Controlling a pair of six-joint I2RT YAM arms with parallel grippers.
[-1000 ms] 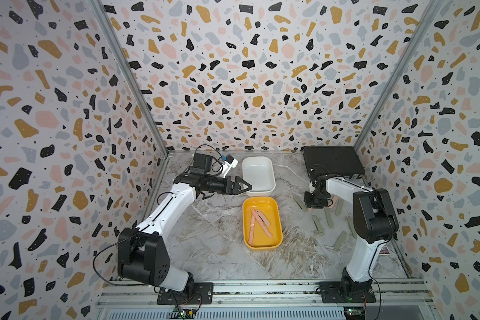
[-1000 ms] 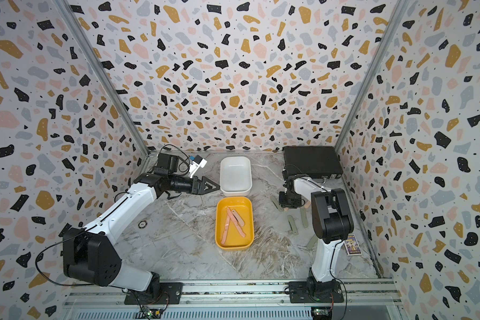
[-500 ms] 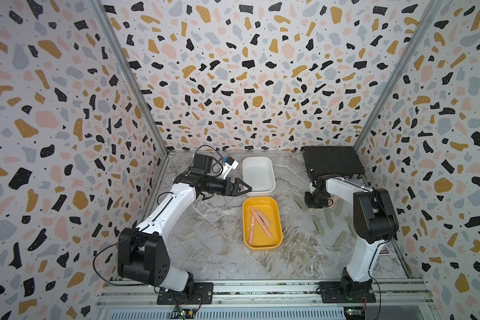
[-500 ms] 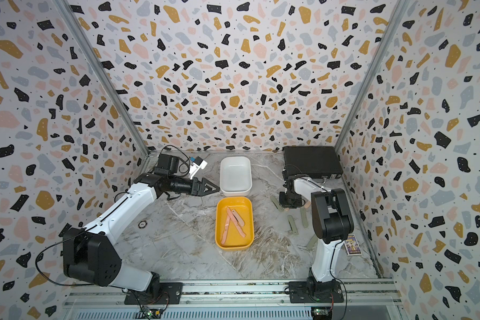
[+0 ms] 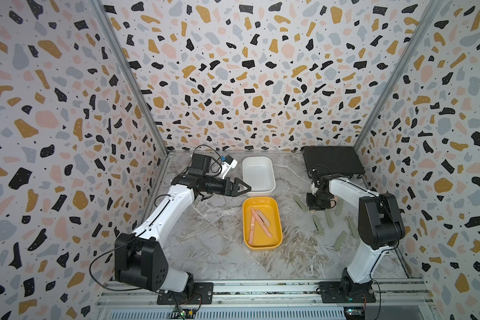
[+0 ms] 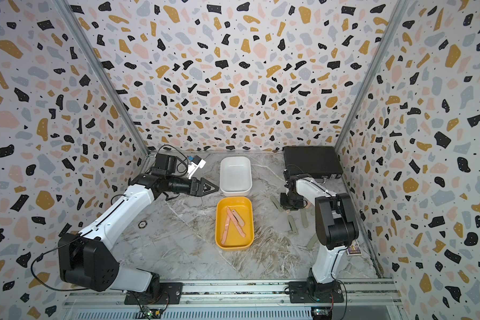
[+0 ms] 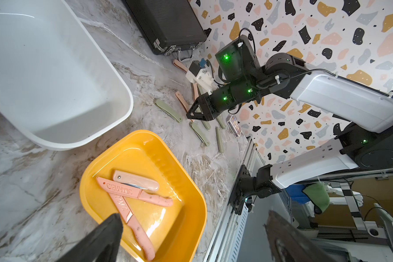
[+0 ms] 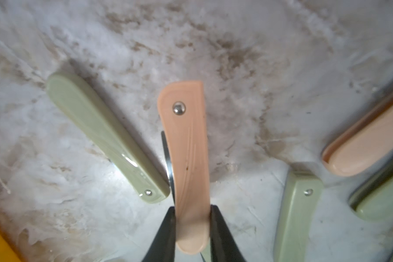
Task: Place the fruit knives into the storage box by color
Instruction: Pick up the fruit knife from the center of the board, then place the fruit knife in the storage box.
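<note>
Pink plastic, a folded knife point(image 8: 186, 147), sat clenched between the fingers point(image 8: 166, 229) of the right gripper point(image 8: 192, 211), pinched near its rounded end, low among the loose ones. A green knife point(image 8: 104, 136) lay just beside one finger, another point(image 8: 295, 215) beyond the opposite finger. I'd have lifted straight up and slowly, since the long free end could swing, then set it down in the yellow tray point(image 5: 272, 210) with the other pink knives point(image 5: 257, 221). The left gripper point(image 5: 243, 188) hung spread wide, empty.
</note>
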